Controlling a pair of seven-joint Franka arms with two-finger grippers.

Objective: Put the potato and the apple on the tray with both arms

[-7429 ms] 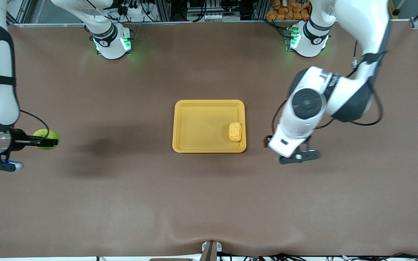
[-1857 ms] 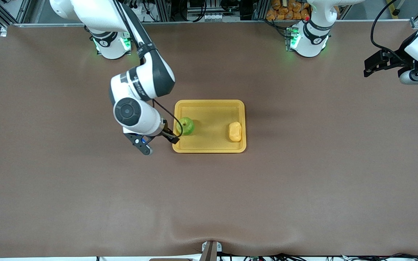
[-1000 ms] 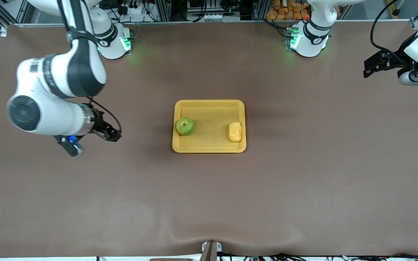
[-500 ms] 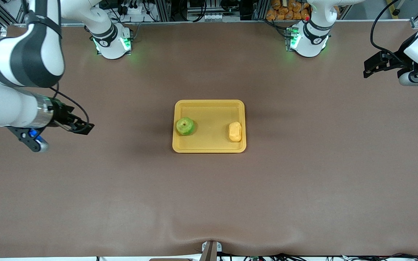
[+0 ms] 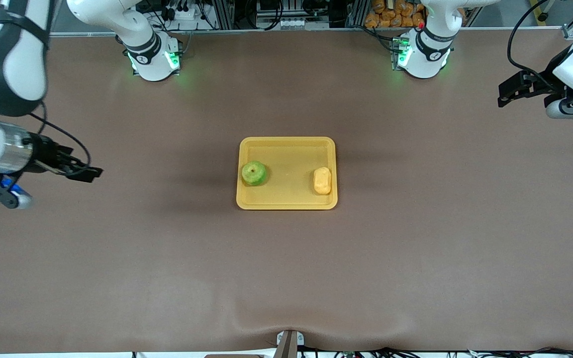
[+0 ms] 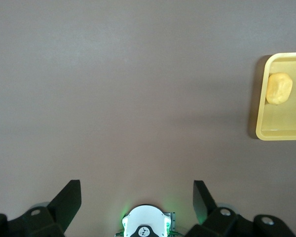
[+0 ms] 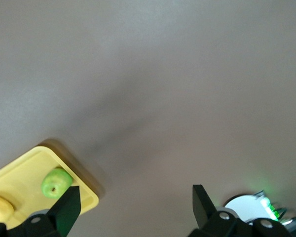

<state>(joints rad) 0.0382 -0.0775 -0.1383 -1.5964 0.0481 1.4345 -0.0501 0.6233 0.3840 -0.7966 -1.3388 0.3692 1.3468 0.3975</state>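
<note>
1. your right hand (image 5: 87,172) hangs open and empty in the air over bare table (image 5: 167,278) at the right arm's end; in its wrist view the two fingers (image 7: 66,210) stand wide apart with nothing between them.
2. out from that hand, toward the middle of the table, you reach the tray (image 5: 286,144). it is well apart from the hand, with only brown table surface between.
3. the apple (image 5: 254,173) is the first thing you meet in the tray, lying just inside the rim on the side toward your right hand, stem dimple up. the right wrist view shows it there too (image 7: 55,182), inside the tray's corner (image 7: 86,197).
4. the potato (image 5: 322,180) lies in the same tray, at the end away from your right hand and toward your left, close to that rim. apple and potato are apart, with bare tray floor between them.
5. your left hand (image 5: 510,92) is also open and holds nothing, up over the table at the left arm's end, where that arm waits. its wrist view shows the fingers (image 6: 69,200) spread wide over bare table.
6. from the left hand, the tray (image 6: 261,131) is well off, with the potato (image 6: 278,88) in the end of it that is closest to this hand.
7. the right arm's base (image 5: 154,59) and the left arm's base (image 5: 423,57) stand lit green along the table's edge by the robots.
</note>
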